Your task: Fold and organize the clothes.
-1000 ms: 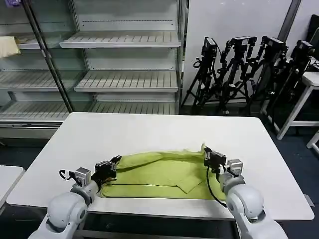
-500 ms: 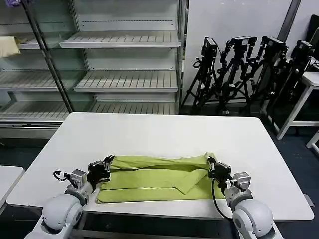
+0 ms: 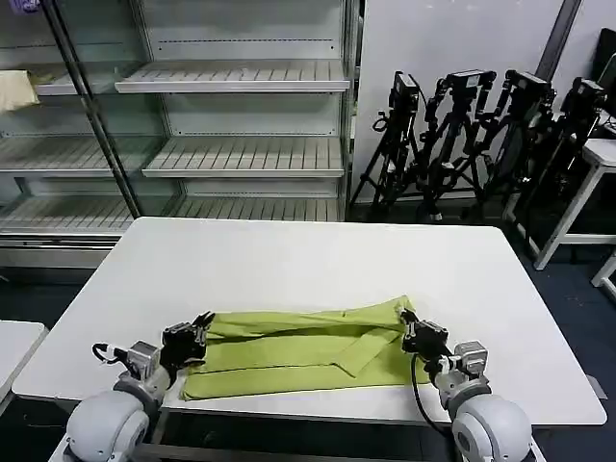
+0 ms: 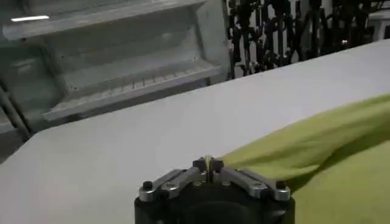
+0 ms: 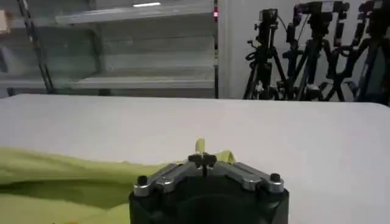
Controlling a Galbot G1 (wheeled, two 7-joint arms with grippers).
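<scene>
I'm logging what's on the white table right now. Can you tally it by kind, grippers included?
Yellow-green T-shirt: 1
Grippers: 2, the left gripper and the right gripper, each shut on an end of the T-shirt
Total: 3

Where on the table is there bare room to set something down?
The table is bare across its far half, between the T-shirt and the far edge, and in strips at both side edges. The near strip is crowded: the shirt lies there, with the left gripper and right gripper pinching its ends.
</scene>
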